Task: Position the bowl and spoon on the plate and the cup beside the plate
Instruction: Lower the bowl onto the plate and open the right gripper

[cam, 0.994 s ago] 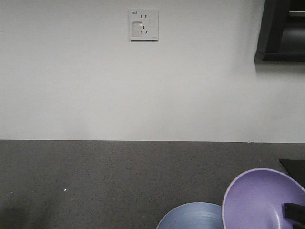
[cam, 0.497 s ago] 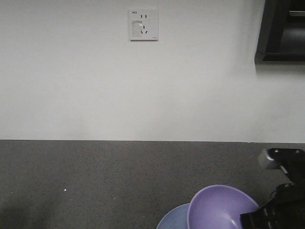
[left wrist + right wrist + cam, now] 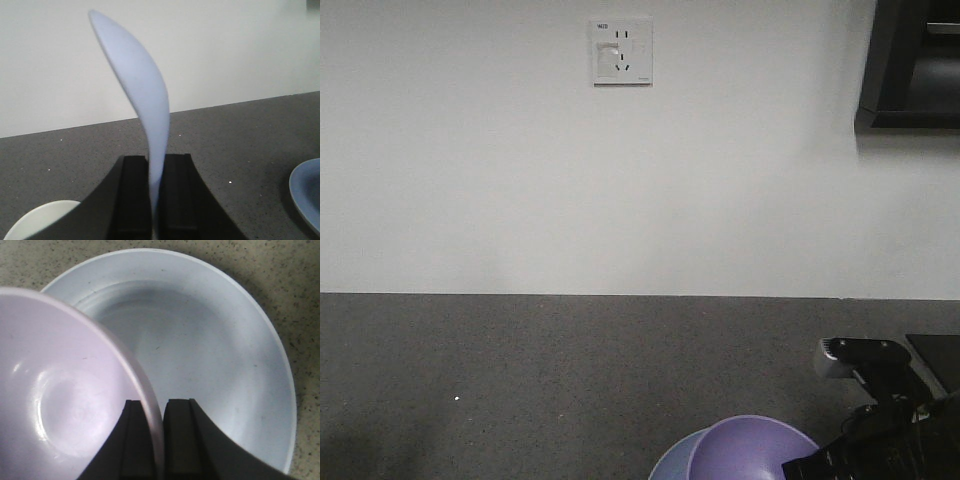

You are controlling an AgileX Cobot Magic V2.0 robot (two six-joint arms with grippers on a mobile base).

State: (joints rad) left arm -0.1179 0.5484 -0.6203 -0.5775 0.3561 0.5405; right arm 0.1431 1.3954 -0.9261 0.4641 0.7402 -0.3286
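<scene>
My right gripper is shut on the rim of the purple bowl, one finger inside it and one outside. The bowl hangs over the light blue plate on the counter. From the front, the bowl overlaps the plate at the bottom edge, with the right arm beside it. My left gripper is shut on the handle of the pale blue spoon, whose scoop points up. A cream-white cup rim shows at the lower left of the left wrist view, and the plate edge at its right.
A dark speckled counter runs back to a white wall with a socket. A black cabinet hangs at the upper right. A dark flat object lies at the counter's right edge.
The right arm has carried the bowl down and to the left, from tilted high at the right to low over the plate. The arm itself has come into the front view.
</scene>
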